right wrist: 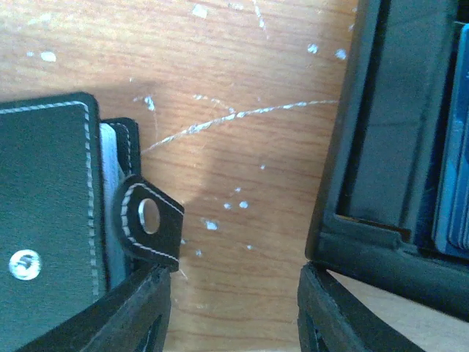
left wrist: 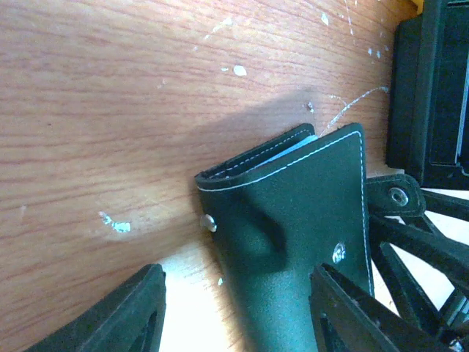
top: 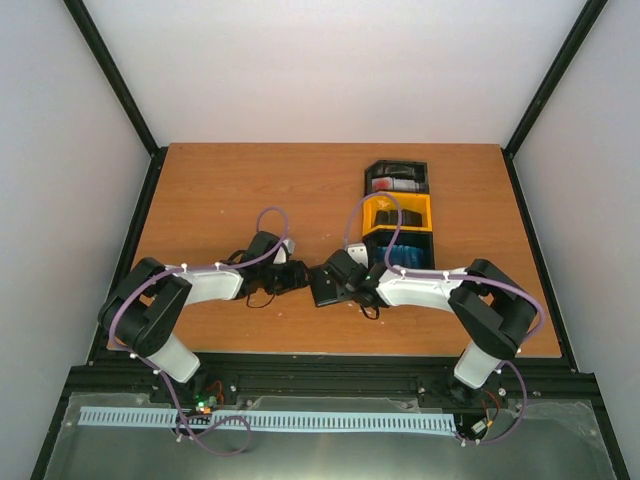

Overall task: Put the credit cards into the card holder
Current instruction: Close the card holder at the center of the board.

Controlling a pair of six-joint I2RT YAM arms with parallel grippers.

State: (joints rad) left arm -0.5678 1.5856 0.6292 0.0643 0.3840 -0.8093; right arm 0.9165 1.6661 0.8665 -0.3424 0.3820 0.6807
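The black card holder (top: 325, 290) lies folded on the table between the two arms. A light blue credit card (left wrist: 295, 152) shows as a thin edge between its leaves, also seen as a pale strip (right wrist: 111, 198) in the right wrist view. My left gripper (left wrist: 236, 275) is open, straddling the card holder (left wrist: 293, 213); the left finger stands apart from it. My right gripper (right wrist: 233, 270) is open over bare wood, its left finger just under the holder's snap tab (right wrist: 150, 220). More credit cards, blue (top: 405, 255) and red-and-white (top: 397, 183), sit in trays.
A joined row of trays stands at the right: a black one (top: 397, 165) at the back, a yellow one (top: 397, 213) in the middle, a black one (right wrist: 374, 147) nearest, close beside my right gripper's right finger. Black frame rails border the table.
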